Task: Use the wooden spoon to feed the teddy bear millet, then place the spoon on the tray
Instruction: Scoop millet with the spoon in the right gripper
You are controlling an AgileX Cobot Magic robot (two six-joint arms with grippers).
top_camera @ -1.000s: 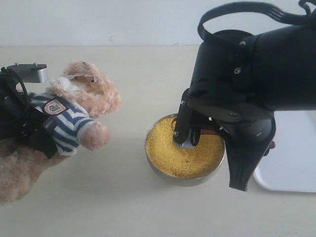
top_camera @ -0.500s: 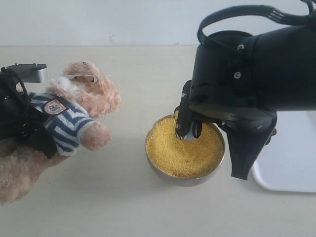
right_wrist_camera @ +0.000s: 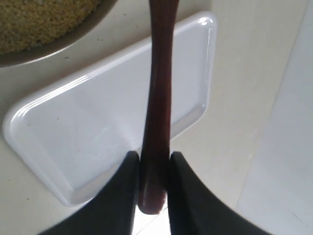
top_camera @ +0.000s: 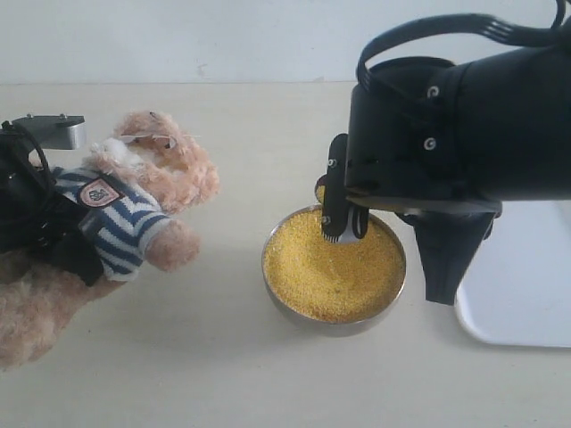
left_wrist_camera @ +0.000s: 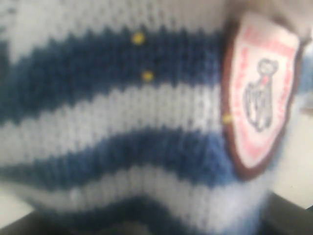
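Millet (top_camera: 335, 267) in metal bowl (top_camera: 332, 323), mid counter (top_camera: 223, 374). Tray (top_camera: 526, 303) empty, just right of bowl. Right hand (right_wrist_camera: 154, 161) to the right of bowl, clamped on spoon (right_wrist_camera: 159, 73) handle. Bear (top_camera: 161, 169) at left; left hand (top_camera: 45, 223) against its torso, grip unclear.

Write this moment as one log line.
left hand: holds teddy bear | right hand: grips wooden spoon at millet | tray: no spoon yet

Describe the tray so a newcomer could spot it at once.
On the beige table, find the metal bowl of yellow millet in the middle. To its right in the exterior view, partly under the black right arm, lies the tray: the only flat white rectangle, with rounded corners and a low rim.
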